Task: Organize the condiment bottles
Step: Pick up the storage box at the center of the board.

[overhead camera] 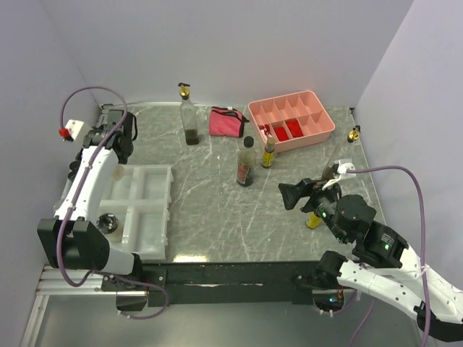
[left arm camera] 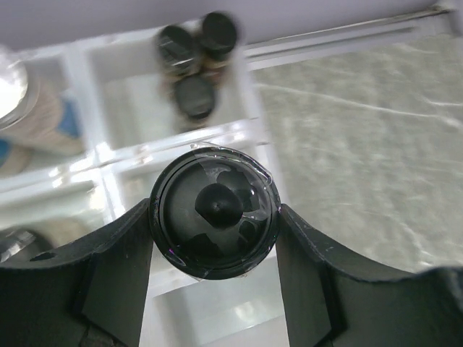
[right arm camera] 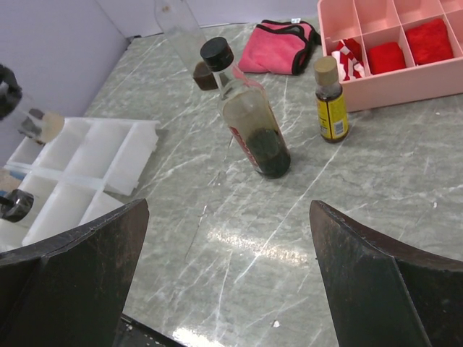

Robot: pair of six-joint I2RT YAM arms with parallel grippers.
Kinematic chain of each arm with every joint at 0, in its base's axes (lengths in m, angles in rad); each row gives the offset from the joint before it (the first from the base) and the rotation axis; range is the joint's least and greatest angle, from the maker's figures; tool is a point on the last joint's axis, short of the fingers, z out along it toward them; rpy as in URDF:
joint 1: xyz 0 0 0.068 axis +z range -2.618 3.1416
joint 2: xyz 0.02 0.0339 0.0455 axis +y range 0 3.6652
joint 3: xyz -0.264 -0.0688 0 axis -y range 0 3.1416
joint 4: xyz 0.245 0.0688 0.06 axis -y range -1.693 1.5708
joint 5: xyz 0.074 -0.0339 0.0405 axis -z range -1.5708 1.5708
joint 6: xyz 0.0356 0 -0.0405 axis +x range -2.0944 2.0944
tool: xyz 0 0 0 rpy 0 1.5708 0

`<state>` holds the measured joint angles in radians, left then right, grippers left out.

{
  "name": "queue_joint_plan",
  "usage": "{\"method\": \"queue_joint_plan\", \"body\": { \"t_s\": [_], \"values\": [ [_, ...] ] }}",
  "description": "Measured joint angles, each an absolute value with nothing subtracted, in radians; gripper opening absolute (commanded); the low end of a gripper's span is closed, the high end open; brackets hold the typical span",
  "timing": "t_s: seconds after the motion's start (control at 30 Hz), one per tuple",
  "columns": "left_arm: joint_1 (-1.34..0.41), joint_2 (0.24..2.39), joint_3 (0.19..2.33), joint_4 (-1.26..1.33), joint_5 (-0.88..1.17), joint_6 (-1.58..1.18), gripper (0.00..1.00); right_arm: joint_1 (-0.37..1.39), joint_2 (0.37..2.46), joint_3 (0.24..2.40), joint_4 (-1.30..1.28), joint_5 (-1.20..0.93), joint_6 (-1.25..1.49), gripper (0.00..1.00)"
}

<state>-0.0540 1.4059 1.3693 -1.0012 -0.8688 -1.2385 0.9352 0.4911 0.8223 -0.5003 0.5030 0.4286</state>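
**Left wrist view.** The left jaws were closed partway on a black-lidded bottle [left arm camera: 214,213], with one finger on each side of the cap. The bottle's long axis ran straight out from the camera, so it hung tilted. Below it was the white tray [left arm camera: 108,155]. Three black-lidded jars [left arm camera: 194,63] sat in the tray cell just beyond, and a silver-lidded jar [left arm camera: 9,87] in the next cell over. The held bottle appeared to be in front of a cell, not a divider wall. Judgement: the set-down depends on correcting the bottle's tilt.

**Right wrist view.** The right jaws were spread fully and held nothing. A dark-liquid bottle [right arm camera: 249,123] stood on the tabletop [right arm camera: 289,238] straight ahead of them, well apart from the white tray. A small yellow bottle [right arm camera: 330,101] stood farther from the tray.

**Top view.** The left arm was over the white tray. The right arm was nearer the two loose bottles. A gold-topped bottle [overhead camera: 189,116] stood beyond the tray's far corner.
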Motion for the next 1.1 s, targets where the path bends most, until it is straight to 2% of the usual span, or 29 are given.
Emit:
{"method": "queue_joint_plan", "body": {
  "t_s": [0.23,0.47,1.1],
  "values": [
    [-0.054,1.384,1.279,-1.215,-0.874,-1.446,0.01,0.935,0.464,0.803,-0.498,0.488,0.429,1.0],
    [-0.054,1.271,1.179,-1.269,-0.864,-1.539,0.01,0.935,0.453,0.791,-0.5,0.471,0.429,1.0],
    [-0.054,1.251,1.169,-1.327,-0.86,-1.625,0.01,0.935,0.435,0.791,-0.501,0.454,0.436,1.0]
  ]
}}
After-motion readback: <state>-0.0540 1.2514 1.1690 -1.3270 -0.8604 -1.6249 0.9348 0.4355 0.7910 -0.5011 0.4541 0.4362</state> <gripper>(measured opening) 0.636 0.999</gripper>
